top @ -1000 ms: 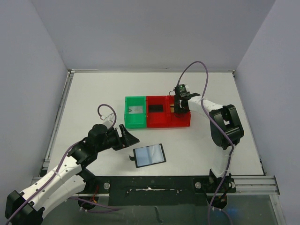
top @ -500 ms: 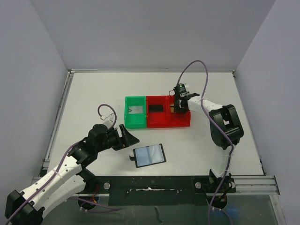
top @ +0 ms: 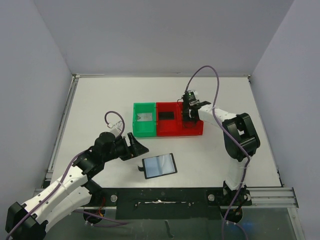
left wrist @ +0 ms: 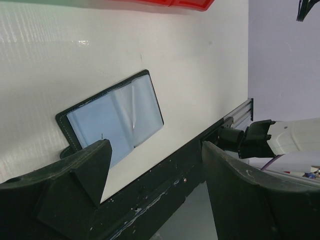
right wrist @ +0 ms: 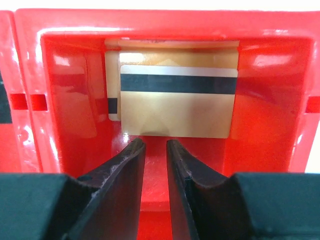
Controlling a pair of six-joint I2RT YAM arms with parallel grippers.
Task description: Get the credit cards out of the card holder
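The small black folding card holder [top: 159, 166] lies opened flat on the white table [top: 100, 100] near the front edge, shiny bluish-grey pockets up. In my left wrist view I see no card in them, though glare and a crease make that hard to swear to.

The flat gold card [right wrist: 177, 107] with its black stripe lies on the floor of the rightmost red plastic bin [right wrist: 70, 100], with what looks like a second gold one under it. A thin black card [top: 168, 115] sits in the neighbouring red bin [top: 167, 131], and a pale grey card [top: 145, 117] in the green plastic bin [top: 145, 132].

My right gripper [right wrist: 155, 150] hangs inside the red bin, its fingers a narrow gap apart with nothing between them and its tips just short of the gold card. My left gripper [left wrist: 156, 150] is spread wide and empty, just beside the holder.

I judge the unloading about finished, at the release of the gold card. Next I'd raise the right arm straight up, clear of the bin walls.
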